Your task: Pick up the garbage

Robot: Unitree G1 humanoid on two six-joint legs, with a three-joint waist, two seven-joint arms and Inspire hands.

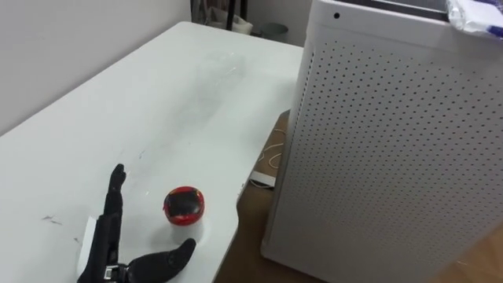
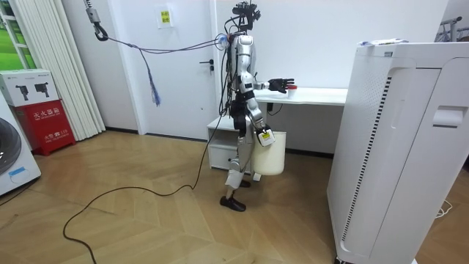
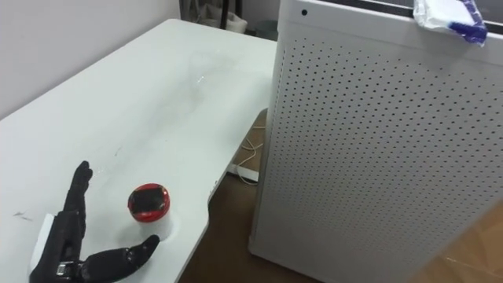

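A small white cup with a red and black lid stands on the white table (image 1: 157, 102) near its front right edge. My left hand (image 1: 110, 236) hovers open just left of it, fingers straight and pointing away, thumb spread below the cup, not touching it. In the room view I stand at the table's end with that hand (image 2: 281, 85) stretched over the tabletop. My right hand (image 2: 264, 136) hangs low at my side, at the rim of a white bin (image 2: 272, 154). Something clear and faint (image 1: 216, 69) lies farther up the table.
A tall white perforated appliance (image 1: 393, 141) stands close on the right, with crumpled white and blue plastic (image 1: 475, 14) on top. A white power strip (image 1: 263, 179) with a cable lies on the wooden floor between table and appliance. A wall runs along the table's left.
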